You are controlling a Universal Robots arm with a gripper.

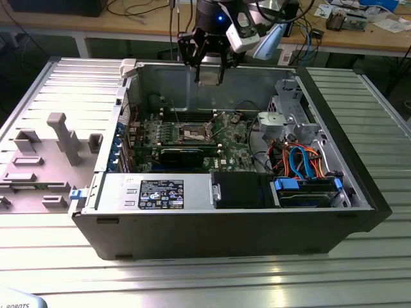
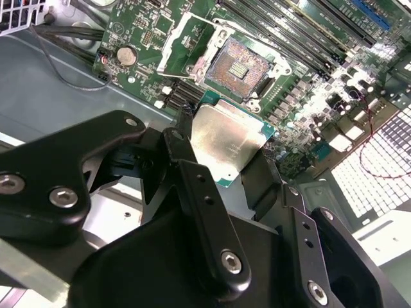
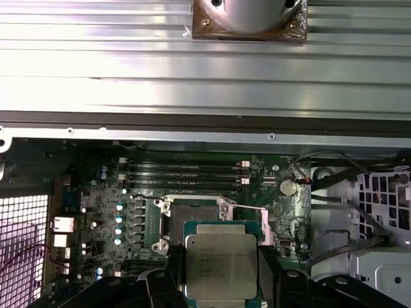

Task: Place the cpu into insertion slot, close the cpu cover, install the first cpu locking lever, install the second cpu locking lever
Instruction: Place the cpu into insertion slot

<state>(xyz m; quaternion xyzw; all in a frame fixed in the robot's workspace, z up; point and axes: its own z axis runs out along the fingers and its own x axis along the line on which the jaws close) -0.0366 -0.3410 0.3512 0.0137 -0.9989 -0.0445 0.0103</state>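
- The gripper (image 2: 225, 151) hangs high over the open computer case (image 1: 225, 224), above its far wall in the exterior view.
- Its two black fingers (image 2: 186, 154) are closed on the cpu (image 2: 226, 138). They pinch it on two opposite edges, and the other two edges stick out free.
- The cpu lies flat in the grip. In both wrist views its silver top shows, with a thin green edge around it.
- The cpu is up in the air. It does not touch the green board (image 1: 192, 138) down in the case.
- The insertion slot (image 2: 239, 65) is a dark square with a silver rim on the green board. It is below the cpu and apart from it.
- The cpu cover (image 2: 168, 43) is flipped open and sits beside the slot, so the top of the slot is bare.
- Long black memory slots (image 2: 302, 25) run close along one side of the slot.
- The case walls stand well away from the slot, so there is open room above it.
- The coloured cables (image 1: 302, 160) sit at the exterior view's right, far from the slot.
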